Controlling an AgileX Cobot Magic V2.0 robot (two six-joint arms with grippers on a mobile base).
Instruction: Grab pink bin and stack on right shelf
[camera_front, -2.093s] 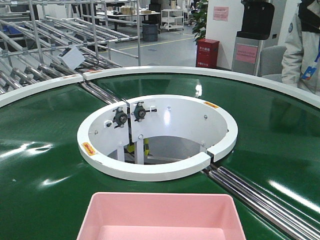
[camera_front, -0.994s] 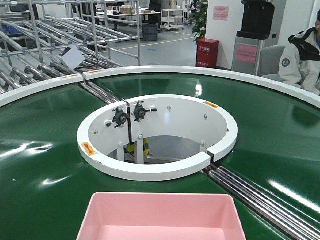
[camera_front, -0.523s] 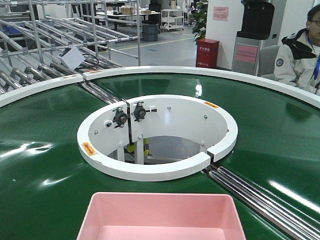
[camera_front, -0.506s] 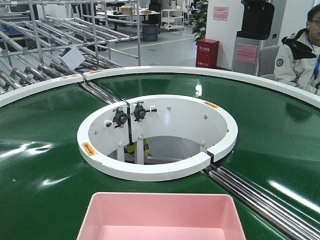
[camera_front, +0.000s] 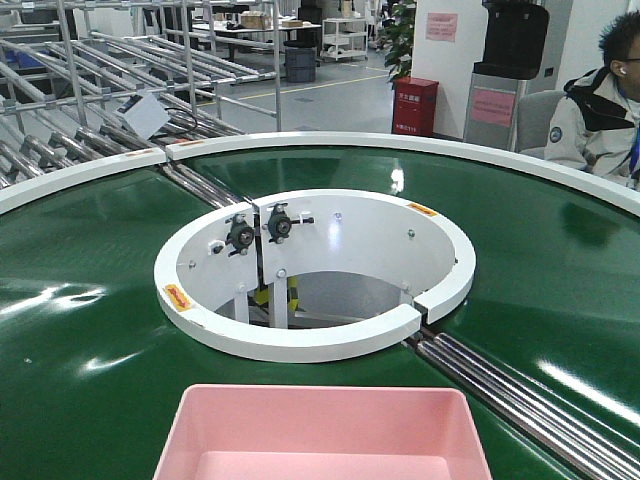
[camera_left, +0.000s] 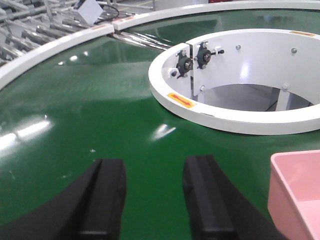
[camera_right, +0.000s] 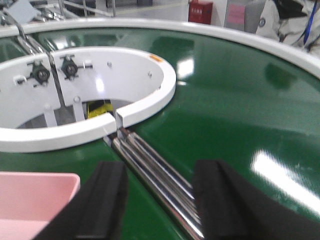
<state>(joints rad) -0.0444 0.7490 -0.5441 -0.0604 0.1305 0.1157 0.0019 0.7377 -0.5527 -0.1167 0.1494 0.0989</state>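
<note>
The left gripper (camera_left: 155, 200) is wide open and holds nothing. The right gripper (camera_right: 161, 200) is wide open and empty too. The big green belt (camera_front: 90, 330) curves around a white ring (camera_front: 310, 345). The pink bin (camera_front: 325, 435) sits on the belt at 6 o'clock, between the grippers, touching neither. The right shelf is not in view. If one side gets pinched first, the bin could tip or slide. If the belt turns, the grab could miss.

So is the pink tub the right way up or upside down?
Right way up. The pink tub sits on the green belt with its open top facing up; its inside walls show.
</note>
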